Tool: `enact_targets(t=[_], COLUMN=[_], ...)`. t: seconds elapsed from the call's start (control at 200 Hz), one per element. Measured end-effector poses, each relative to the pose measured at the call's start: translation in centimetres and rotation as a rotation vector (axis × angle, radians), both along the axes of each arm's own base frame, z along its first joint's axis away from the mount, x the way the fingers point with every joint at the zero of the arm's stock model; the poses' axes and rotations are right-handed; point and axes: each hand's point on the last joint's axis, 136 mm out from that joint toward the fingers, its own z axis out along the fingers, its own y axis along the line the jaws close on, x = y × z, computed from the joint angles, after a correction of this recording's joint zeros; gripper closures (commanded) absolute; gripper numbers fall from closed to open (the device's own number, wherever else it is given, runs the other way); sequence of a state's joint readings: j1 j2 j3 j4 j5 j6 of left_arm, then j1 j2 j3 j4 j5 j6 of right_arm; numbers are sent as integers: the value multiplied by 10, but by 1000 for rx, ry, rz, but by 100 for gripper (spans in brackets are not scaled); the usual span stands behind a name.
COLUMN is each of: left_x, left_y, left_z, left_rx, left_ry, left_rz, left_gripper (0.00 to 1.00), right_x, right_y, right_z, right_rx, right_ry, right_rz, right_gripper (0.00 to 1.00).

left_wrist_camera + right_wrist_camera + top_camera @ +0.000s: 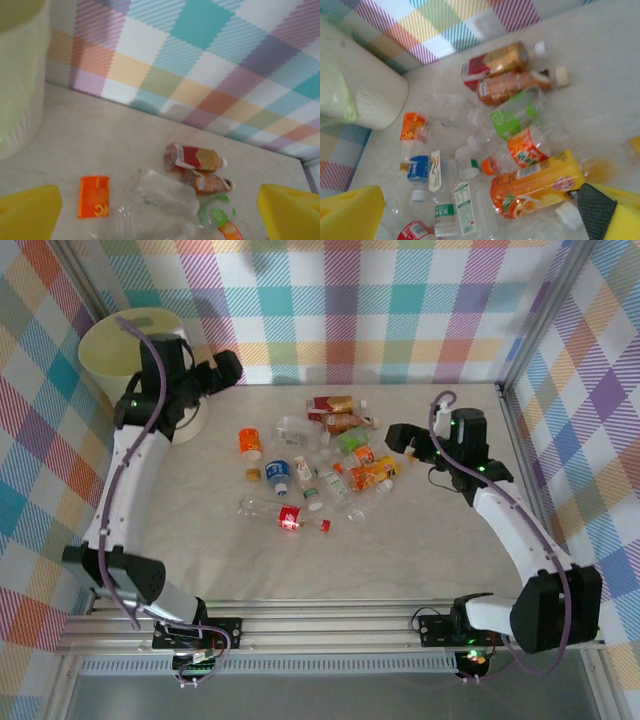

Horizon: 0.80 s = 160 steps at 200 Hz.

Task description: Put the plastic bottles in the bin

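Bin [105, 350]: upright, far left corner of the tabletop [480, 540].
Plastic bottles [320, 465]: lying scattered around the tabletop middle.
Left fingers [27, 212]: spread wide, empty, beside the bin.
Right fingers [350, 215]: spread wide, empty, just right of the bottles.

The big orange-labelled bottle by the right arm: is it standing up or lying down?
Lying down. The orange-labelled bottle rests on its side on the table, its orange cap pointing sideways.

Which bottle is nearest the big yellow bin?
The small orange-labelled bottle, lying alone to the left of the rest; all the others lie farther from the bin.
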State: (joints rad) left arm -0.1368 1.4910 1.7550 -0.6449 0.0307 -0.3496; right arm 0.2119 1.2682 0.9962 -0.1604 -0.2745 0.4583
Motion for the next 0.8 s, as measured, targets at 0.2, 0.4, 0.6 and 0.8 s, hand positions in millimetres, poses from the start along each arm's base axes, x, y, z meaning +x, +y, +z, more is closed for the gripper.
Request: enact_targets(t=[0.2, 0.4, 0.6, 0.8], left_x=[-40, -60, -79, -88], left_y=[-11, -20, -25, -23], left_z=[-31, -77, -121, -127], left_rx=[-46, -101, -154, -173], left_ry=[53, 154, 257, 266], left_rz=[-13, -33, -32, -19], left_gripper=[0, 0, 0, 0], right_x=[4, -4, -24, -59], right_y=[31, 35, 30, 28], right_z=[-57, -109, -141, -176], right_rx=[-25, -64, -128, -122], right_ry=[171, 365, 469, 591], right_rz=[-3, -162, -283, -336], right_gripper=[0, 0, 0, 1])
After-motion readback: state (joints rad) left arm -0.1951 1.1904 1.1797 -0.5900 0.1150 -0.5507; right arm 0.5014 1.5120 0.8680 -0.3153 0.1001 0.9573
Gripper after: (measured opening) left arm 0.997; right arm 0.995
